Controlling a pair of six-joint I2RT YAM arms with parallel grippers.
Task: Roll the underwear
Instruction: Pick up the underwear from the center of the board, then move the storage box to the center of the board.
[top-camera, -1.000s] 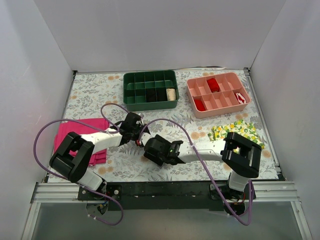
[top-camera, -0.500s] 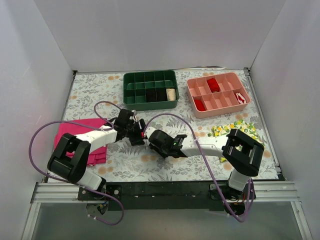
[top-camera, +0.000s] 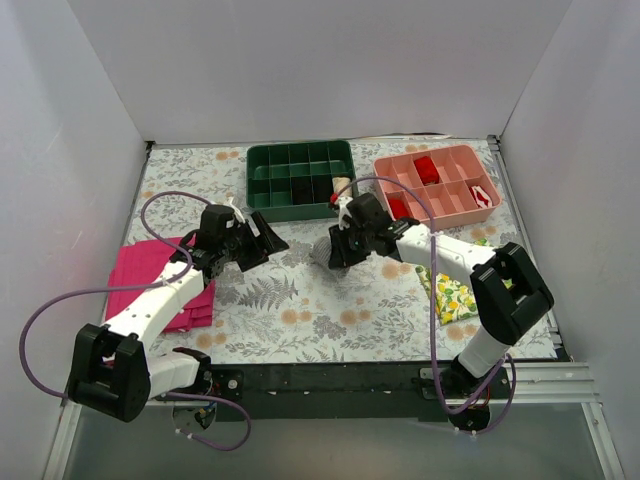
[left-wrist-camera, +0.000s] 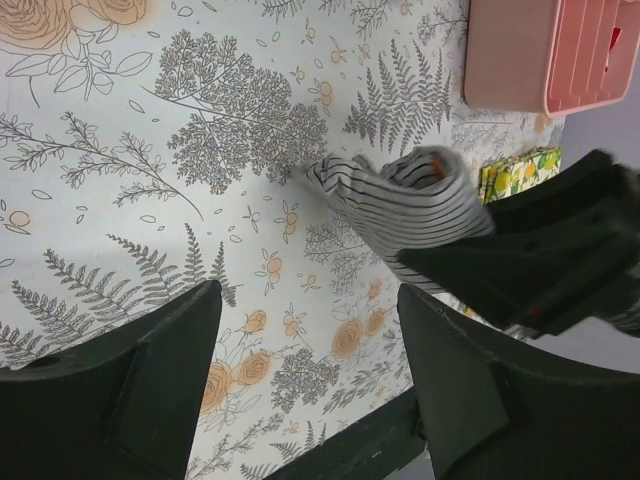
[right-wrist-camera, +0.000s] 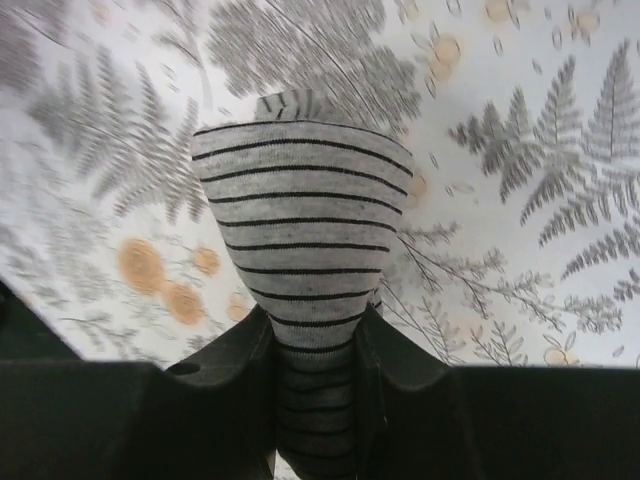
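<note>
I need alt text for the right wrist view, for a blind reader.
The right gripper is shut on the grey striped underwear, bunched into a roll. Behind it is the table with a fern and flower print.

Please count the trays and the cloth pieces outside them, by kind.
Divided plastic trays: 2 (dark green tray, salmon pink tray)
Cloth pieces: 3 (magenta pink folded cloth, yellow lemon-print cloth, grey-and-white striped underwear)
Total: 5
</note>
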